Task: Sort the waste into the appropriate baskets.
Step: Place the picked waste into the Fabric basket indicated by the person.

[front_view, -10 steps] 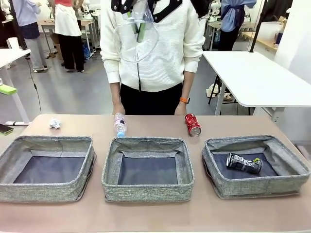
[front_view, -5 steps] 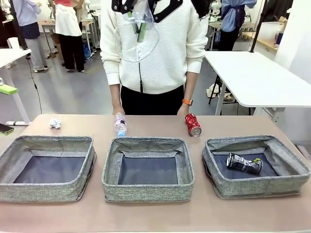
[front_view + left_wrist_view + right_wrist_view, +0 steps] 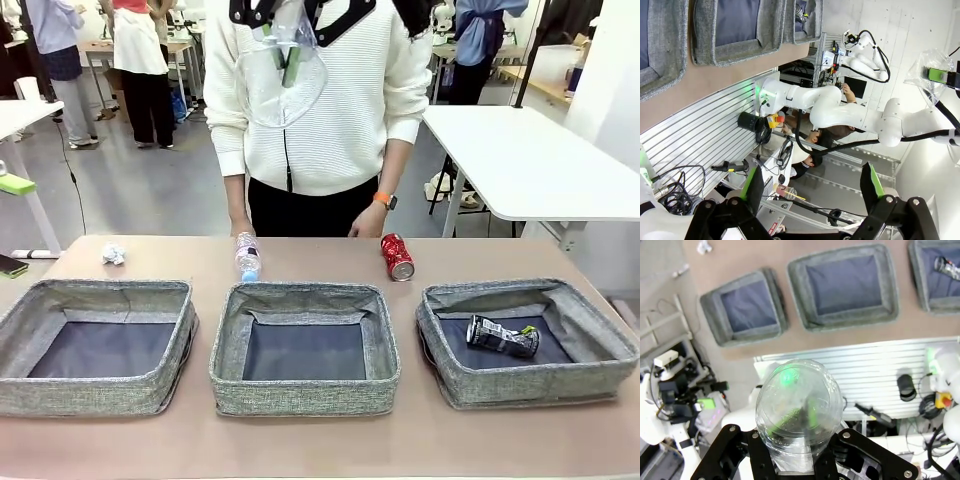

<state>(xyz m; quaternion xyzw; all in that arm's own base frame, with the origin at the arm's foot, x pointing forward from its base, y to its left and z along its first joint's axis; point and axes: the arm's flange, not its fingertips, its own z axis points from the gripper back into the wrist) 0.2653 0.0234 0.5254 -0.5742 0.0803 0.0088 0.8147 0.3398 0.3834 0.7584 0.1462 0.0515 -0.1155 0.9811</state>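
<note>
My right gripper (image 3: 799, 432) is shut on a clear plastic cup (image 3: 799, 407), held high above the robot's side of the table. The front view shows that cup (image 3: 285, 75) hanging at the top. On the table's far side lie a clear bottle with a blue cap (image 3: 246, 257), a red can (image 3: 396, 257) and a crumpled paper ball (image 3: 113, 254). A crushed black-white can (image 3: 502, 336) rests in the right basket (image 3: 600, 375). The middle basket (image 3: 305, 395) and left basket (image 3: 90, 395) hold nothing. My left gripper (image 3: 811, 187) stands open, pointing away from the table.
A person in a white sweater stands at the far edge, one hand (image 3: 365, 225) hanging just behind the red can. From above, the baskets (image 3: 892, 315) sit in a row near the table's front edge. A metal rack (image 3: 855, 370) with cables lies below my right gripper.
The person's hand by the red can has lifted a little and drifted away from it. Both grippers and all the litter have stayed put.
</note>
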